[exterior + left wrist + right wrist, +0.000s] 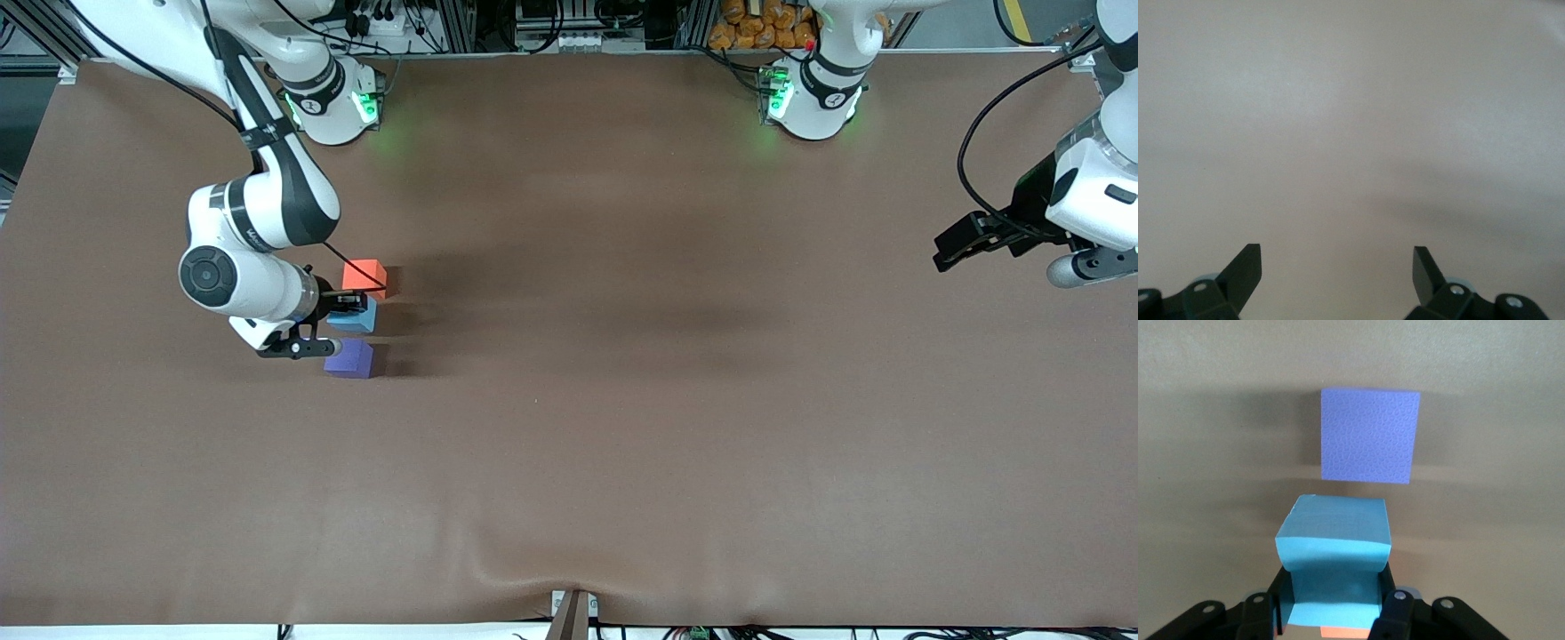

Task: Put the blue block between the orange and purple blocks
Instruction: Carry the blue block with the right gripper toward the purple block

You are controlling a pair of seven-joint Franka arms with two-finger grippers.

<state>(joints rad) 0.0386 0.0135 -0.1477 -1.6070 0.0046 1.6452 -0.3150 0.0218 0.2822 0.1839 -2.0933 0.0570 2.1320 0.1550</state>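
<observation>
Blue block (1333,560) sits clamped in my right claw (1335,613), its sides bulging under the squeeze, so I judge it soft, light foam, best pinched on flat opposite faces. Being a cube, it has no long axis. It sits between orange block (364,274) and purple block (1369,436). My left claw (1337,267) waits, spread apart, over bare bench (622,400).

Three blocks lined up near the right arm's end of the table (622,400): orange block (364,275) farthest from the camera, blue block (355,315) in the middle, purple block (349,358) nearest. Right gripper (345,307) sitting at the blue one. Left gripper (956,244) parked in the air over the left arm's edge, waiting.
</observation>
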